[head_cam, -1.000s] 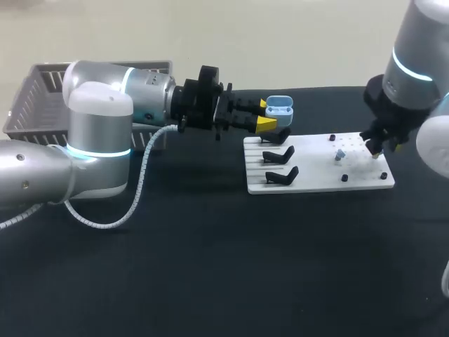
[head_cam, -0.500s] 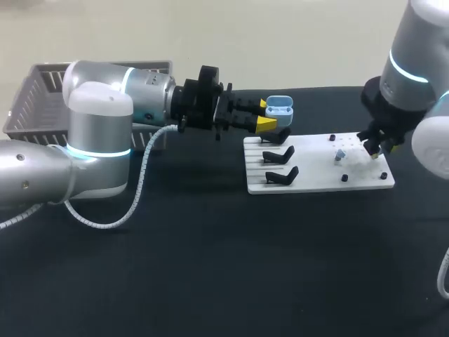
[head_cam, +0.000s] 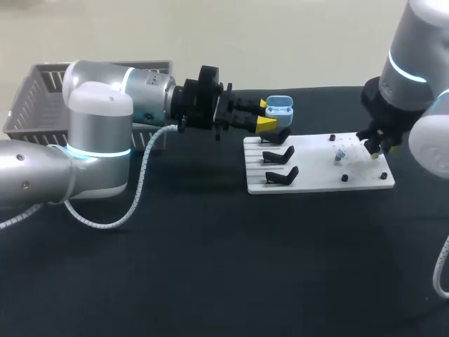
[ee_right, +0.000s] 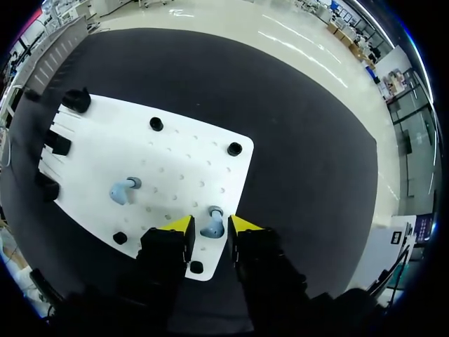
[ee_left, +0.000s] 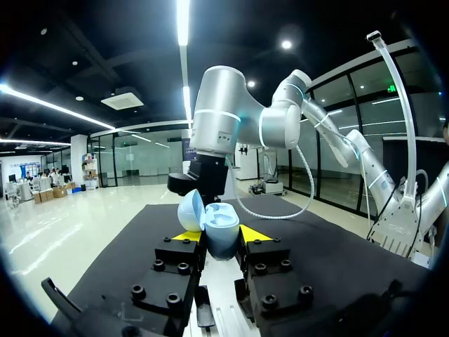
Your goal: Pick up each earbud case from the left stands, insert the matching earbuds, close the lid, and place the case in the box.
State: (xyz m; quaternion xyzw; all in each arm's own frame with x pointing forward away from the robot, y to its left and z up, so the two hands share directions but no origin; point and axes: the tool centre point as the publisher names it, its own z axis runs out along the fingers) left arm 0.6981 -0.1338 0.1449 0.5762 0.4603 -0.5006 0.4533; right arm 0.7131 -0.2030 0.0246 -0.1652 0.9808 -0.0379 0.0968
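My left gripper (head_cam: 265,116) holds an open light-blue earbud case (head_cam: 278,107) in the air just past the white board's far left corner. In the left wrist view the case (ee_left: 217,226) sits pinched between the two yellow tips of that gripper (ee_left: 214,236), lid up. My right gripper (head_cam: 375,149) hangs low over the board's right end. In the right wrist view a light-blue earbud (ee_right: 212,225) lies on the board between the tips of the right gripper (ee_right: 210,226), which flank it closely with slim gaps showing. A second earbud (ee_right: 123,191) lies further along the board.
The white board (head_cam: 316,184) carries three black stands (head_cam: 280,156) along its left side and several small black pegs (head_cam: 344,178). A grey slatted basket (head_cam: 42,91) stands at the far left behind my left arm. Black cloth covers the table.
The right gripper's fingers have drawn closer together around the earbud, and the right arm has shifted slightly. The left arm and the case have not moved.
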